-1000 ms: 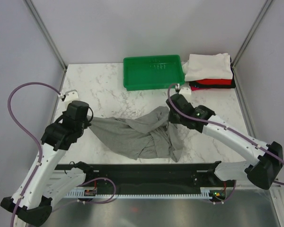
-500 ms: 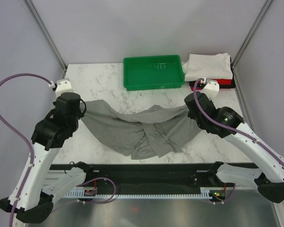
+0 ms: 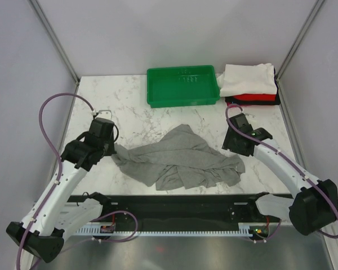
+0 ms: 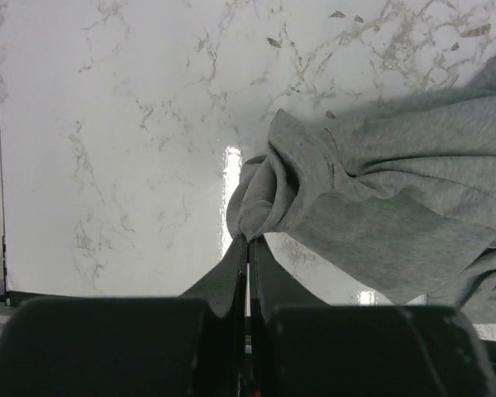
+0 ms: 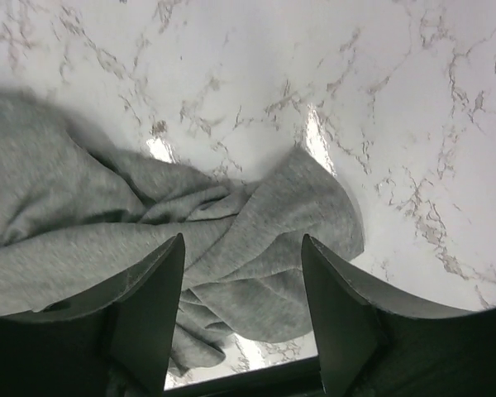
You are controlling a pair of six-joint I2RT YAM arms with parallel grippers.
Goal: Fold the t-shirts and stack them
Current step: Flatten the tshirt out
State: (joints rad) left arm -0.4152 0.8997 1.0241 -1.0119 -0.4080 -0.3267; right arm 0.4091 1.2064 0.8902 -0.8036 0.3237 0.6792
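The heather-grey t-shirt (image 3: 180, 163) lies crumpled in the middle of the marble table. My left gripper (image 3: 114, 147) is shut on the shirt's left edge (image 4: 269, 198), a bunched fold pinched between its fingertips. My right gripper (image 3: 235, 151) hangs open just above the shirt's right end (image 5: 256, 248), which lies loose below its spread fingers (image 5: 153, 306) and touches neither. At the back right corner sits a stack of folded t-shirts (image 3: 250, 84), white on top, then red, then black.
A green plastic tray (image 3: 183, 85) stands at the back centre of the table. Bare marble (image 3: 132, 107) shows between tray and shirt. A black rail (image 3: 169, 203) runs along the near edge. Metal frame posts rise at both back corners.
The right gripper has opened and let go of the shirt's right end, which dropped onto the table. Both arms came down; the stretched shirt has slumped into a heap.
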